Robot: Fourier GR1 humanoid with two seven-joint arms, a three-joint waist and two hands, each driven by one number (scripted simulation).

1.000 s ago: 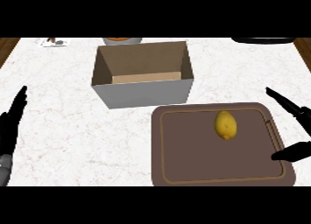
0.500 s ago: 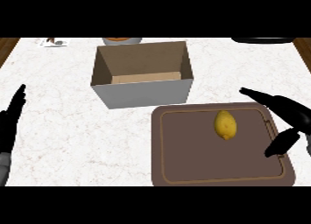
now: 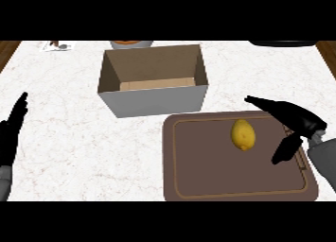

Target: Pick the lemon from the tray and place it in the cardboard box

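My right hand's fingers (image 3: pixel 267 102) reach out straight over the tray's far right corner. The thumb (image 3: pixel 284 150) hangs apart below them, so the right hand (image 3: pixel 302 123) is spread wide and holds nothing. My wrist and forearm hide part of the tray's right rim, and the forearm is cut off at the view's edge.

The lemon (image 3: pixel 243 134) lies on the brown tray (image 3: pixel 198 182), in its far half. It sits just left of the gap between my fingers and thumb, touching neither.

The cardboard box (image 3: pixel 155 102) stands open beyond the tray's far left corner; most of its floor is hidden from me.

My left hand (image 3: pixel 7 138) rests at the left edge over the white counter (image 3: pixel 79 146), fingers straight and empty.

Along the far edge a few things are cut off and hard to make out.
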